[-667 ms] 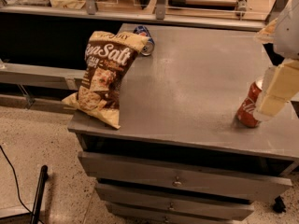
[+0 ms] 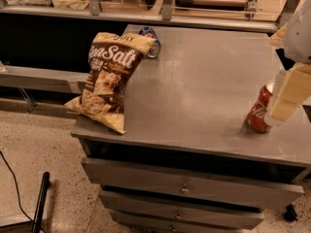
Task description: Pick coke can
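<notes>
The coke can, red with white script and a silver top, stands upright near the right front edge of the grey cabinet top. My gripper, cream-coloured, comes down from the upper right. It overlaps the can's right side and hides part of it, and the arm above it runs out of view at the right edge.
A large brown and cream chip bag lies over the cabinet's left front corner. A blue can lies on its side behind the bag. Drawers front the cabinet. A counter with a rail runs along the back.
</notes>
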Tool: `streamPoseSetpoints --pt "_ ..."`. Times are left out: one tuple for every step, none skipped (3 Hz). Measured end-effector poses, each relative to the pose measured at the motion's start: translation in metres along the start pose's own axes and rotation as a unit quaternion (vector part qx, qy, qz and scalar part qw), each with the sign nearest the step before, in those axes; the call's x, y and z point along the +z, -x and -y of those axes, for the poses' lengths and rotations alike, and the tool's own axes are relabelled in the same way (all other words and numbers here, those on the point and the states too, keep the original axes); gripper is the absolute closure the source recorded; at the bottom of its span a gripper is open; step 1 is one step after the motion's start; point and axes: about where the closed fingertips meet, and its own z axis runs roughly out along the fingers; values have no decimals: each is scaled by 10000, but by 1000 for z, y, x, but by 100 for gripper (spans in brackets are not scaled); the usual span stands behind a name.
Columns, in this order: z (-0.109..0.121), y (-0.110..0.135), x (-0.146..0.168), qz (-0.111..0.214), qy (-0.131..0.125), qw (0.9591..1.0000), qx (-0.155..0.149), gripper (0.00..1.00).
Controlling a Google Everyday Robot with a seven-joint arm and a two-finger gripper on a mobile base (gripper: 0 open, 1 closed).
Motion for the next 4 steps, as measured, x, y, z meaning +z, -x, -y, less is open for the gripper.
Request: streamPoseSetpoints --pt "11 -27 8 -186 21 9994 294 0" --pt "22 -58 9 -412 -27 9970 649 0" --pt "24 -60 11 -431 -14 9967 687 0" --pt "29 -65 15 -480 16 9958 786 0"
